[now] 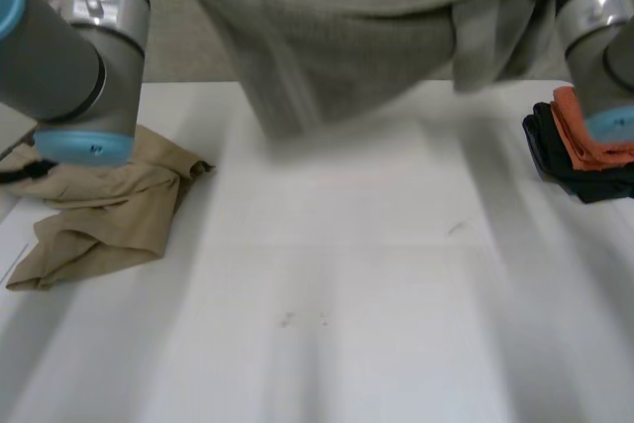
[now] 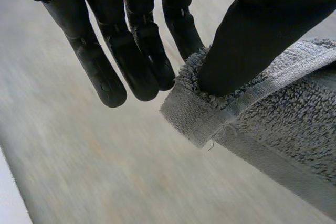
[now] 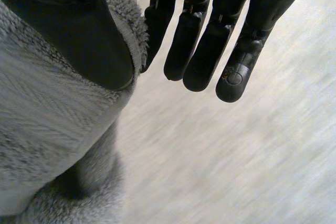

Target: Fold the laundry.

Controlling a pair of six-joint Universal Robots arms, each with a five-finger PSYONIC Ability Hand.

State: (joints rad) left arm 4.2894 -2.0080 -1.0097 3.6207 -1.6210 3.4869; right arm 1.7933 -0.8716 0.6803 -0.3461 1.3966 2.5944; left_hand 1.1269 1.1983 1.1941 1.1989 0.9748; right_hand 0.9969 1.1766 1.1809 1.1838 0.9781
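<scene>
**Towel lifted, ready for spreading**

The grey towel (image 1: 357,37) is hanging above the far side of the bench (image 1: 376,294), between the arms. The left hand (image 2: 131,51) is pinching a hemmed corner between thumb and fingers; the right hand (image 3: 210,40) is gripping another edge likewise. Judging by this, both pinches should be drawing apart evenly, lowering the cloth flat between the tan garment (image 1: 99,215) and the folded stack (image 1: 584,156).

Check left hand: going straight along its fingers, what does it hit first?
Way looks free: beyond the fingertips of the left hand lies a grey-beige surface, distance unclear. The grey towel corner is pinched under its thumb, beside that line, not in it.
</scene>
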